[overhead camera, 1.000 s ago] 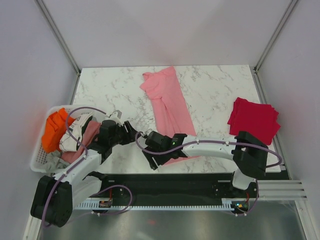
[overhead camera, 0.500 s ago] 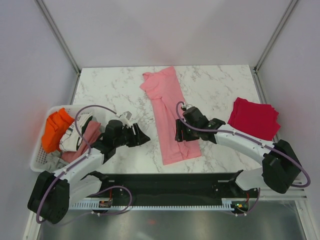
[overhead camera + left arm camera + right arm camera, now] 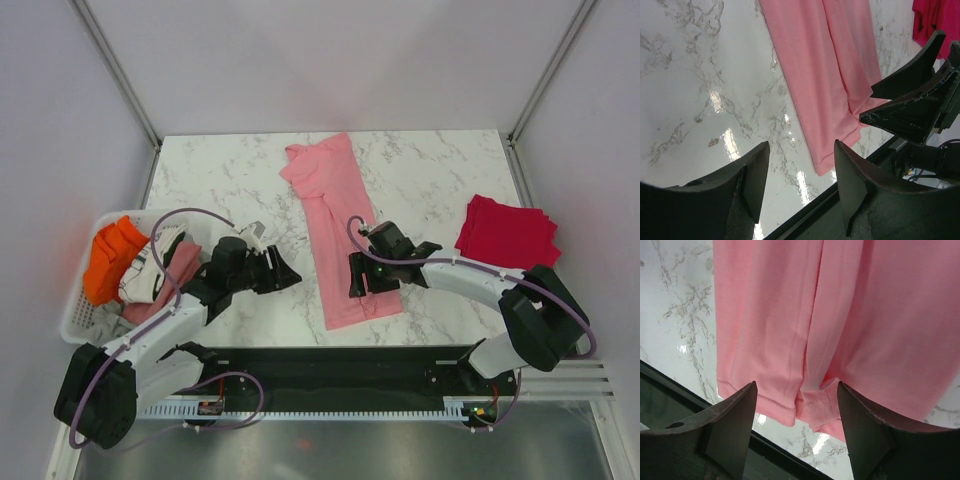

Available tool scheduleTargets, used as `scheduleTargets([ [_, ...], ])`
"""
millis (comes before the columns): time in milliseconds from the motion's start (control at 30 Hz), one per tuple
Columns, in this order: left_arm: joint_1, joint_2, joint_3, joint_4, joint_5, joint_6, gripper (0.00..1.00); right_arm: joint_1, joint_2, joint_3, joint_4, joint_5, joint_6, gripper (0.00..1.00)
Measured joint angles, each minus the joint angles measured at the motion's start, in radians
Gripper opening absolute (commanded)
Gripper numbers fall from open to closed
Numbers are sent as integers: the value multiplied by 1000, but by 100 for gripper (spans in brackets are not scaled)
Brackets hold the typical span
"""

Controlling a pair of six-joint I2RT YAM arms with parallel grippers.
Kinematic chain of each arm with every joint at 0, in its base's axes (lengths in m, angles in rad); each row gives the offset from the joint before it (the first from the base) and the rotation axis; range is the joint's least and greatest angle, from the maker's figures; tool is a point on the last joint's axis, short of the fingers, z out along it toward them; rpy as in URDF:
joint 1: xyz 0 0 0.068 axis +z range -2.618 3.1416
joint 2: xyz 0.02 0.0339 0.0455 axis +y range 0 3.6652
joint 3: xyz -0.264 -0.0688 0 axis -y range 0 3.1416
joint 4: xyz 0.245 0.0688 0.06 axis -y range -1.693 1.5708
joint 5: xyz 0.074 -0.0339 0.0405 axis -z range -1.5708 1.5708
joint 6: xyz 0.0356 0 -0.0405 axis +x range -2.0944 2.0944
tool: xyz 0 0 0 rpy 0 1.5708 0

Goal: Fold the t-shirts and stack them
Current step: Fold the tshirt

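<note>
The light pink t-shirt (image 3: 335,215) lies on the marble table as a long strip folded lengthwise, its hem near the front edge; it also shows in the left wrist view (image 3: 825,75) and the right wrist view (image 3: 805,315). The crimson red t-shirt (image 3: 508,238) lies folded at the right; a corner of it shows in the left wrist view (image 3: 932,17). My right gripper (image 3: 361,279) is open and empty, just above the pink hem (image 3: 805,407). My left gripper (image 3: 287,274) is open and empty over bare marble, left of the pink shirt.
A white basket (image 3: 75,318) at the left edge holds orange (image 3: 108,258), white and pink clothes. The table's front edge (image 3: 380,335) meets a black rail. Grey walls and metal posts enclose the back and sides.
My right arm swung from the front left of the pink shirt to over its lower right part, then settled slightly toward the hem. My left gripper moved right, toward the shirt.
</note>
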Motion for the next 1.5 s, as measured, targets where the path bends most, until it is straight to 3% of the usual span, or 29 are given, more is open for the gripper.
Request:
scheduleTargets([
  [167,0,-35,24,-50,-16,0,63,0,0,-10,13,-24,-37,80],
  [433,0,-49,37,-107,-41,4,64,0,23,-14,70,-69,-65,79],
  [700,0,-51,38,-126,-45,4,64,57,12,-28,159,-238,8,79],
  [1000,0,-51,41,-131,-45,5,64,50,-121,-27,244,-373,101,76],
  [1233,0,-51,41,-131,-44,6,64,-14,-142,-24,178,-251,73,68],
  [1367,0,-50,41,-131,-44,6,64,-16,-128,-5,81,-101,31,71],
  [1500,0,-50,41,-131,-44,6,64,-18,-97,-8,55,-87,9,72],
])
